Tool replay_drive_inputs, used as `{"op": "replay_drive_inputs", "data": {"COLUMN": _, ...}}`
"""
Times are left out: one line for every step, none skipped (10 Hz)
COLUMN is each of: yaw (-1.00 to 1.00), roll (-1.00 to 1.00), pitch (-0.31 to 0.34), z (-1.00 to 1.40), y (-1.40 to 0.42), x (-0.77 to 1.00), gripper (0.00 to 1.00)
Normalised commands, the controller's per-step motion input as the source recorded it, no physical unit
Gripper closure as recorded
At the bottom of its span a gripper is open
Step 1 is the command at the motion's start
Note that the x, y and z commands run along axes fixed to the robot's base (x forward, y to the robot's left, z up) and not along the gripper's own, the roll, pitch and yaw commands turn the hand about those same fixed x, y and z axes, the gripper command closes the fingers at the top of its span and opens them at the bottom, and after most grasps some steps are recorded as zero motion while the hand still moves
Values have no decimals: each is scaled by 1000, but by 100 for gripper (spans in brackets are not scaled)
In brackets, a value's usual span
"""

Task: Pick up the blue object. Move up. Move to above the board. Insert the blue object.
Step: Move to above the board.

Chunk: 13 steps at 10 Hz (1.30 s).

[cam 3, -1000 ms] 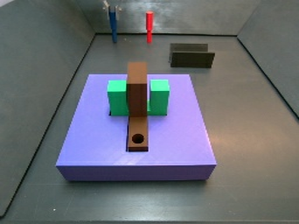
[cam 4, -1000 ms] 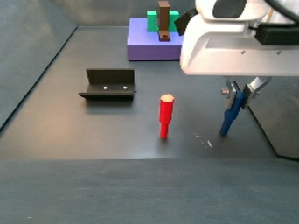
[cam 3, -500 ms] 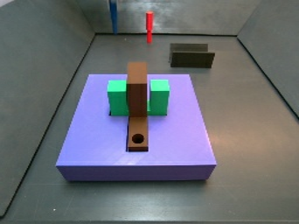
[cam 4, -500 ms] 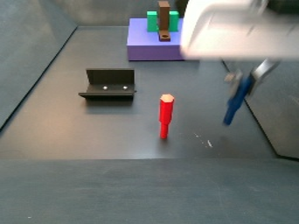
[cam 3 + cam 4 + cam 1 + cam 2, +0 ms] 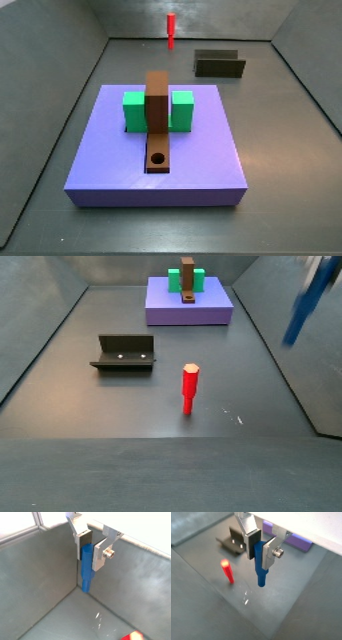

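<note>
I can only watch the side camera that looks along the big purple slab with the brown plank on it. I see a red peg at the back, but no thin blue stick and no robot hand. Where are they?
Observer: In both wrist views the two-finger gripper is shut on the thin blue peg, gripping it near its top end.
Visitor: Is it standing on the floor?
Observer: No. In a side view it shows as a blue blur well above the grey floor, off to one side of the upright red peg.
Visitor: Is it over the plank?
Observer: No. In that view the brown plank with the hole lies far off, on the purple slab.
</note>
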Motion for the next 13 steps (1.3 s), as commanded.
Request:
{"op": "replay_drive_inputs", "data": {"yaw": 5, "roll": -6, "pitch": 57, "z": 905, "y": 8, "x": 41, "gripper": 100}}
{"op": "replay_drive_inputs", "data": {"yaw": -2, "roll": -15, "pitch": 84, "z": 500, "y": 16, "x": 54, "gripper": 100}}
{"op": "replay_drive_inputs", "data": {"yaw": -3, "roll": -10, "pitch": 69, "z": 297, "y": 4, "x": 43, "gripper": 100}}
{"op": "replay_drive_inputs", "data": {"yaw": 0, "roll": -9, "pitch": 54, "z": 218, "y": 0, "x": 30, "gripper": 100}}
{"op": "replay_drive_inputs", "data": {"yaw": 149, "roll": -125, "pitch": 161, "z": 142, "y": -1400, "x": 393, "gripper": 100}}
{"op": "replay_drive_inputs", "data": {"yaw": 135, "roll": -75, "pitch": 160, "z": 132, "y": -1400, "x": 391, "gripper": 100}}
{"op": "replay_drive_inputs", "data": {"yaw": 105, "roll": -14, "pitch": 138, "z": 133, "y": -1400, "x": 393, "gripper": 100}}
{"op": "replay_drive_inputs", "data": {"yaw": 37, "roll": -68, "pitch": 80, "z": 139, "y": -1400, "x": 400, "gripper": 100}}
{"op": "replay_drive_inputs", "data": {"yaw": 28, "roll": -59, "pitch": 80, "z": 138, "y": -1400, "x": 403, "gripper": 100}}
{"op": "replay_drive_inputs", "data": {"yaw": 14, "roll": -11, "pitch": 111, "z": 142, "y": -1400, "x": 416, "gripper": 100}}
{"op": "replay_drive_inputs", "data": {"yaw": 15, "roll": -28, "pitch": 123, "z": 144, "y": -1400, "x": 426, "gripper": 100}}
{"op": "replay_drive_inputs", "data": {"yaw": 12, "roll": -6, "pitch": 150, "z": 147, "y": -1400, "x": 443, "gripper": 100}}
{"op": "replay_drive_inputs", "data": {"yaw": 10, "roll": -16, "pitch": 147, "z": 151, "y": -1400, "x": 453, "gripper": 100}}
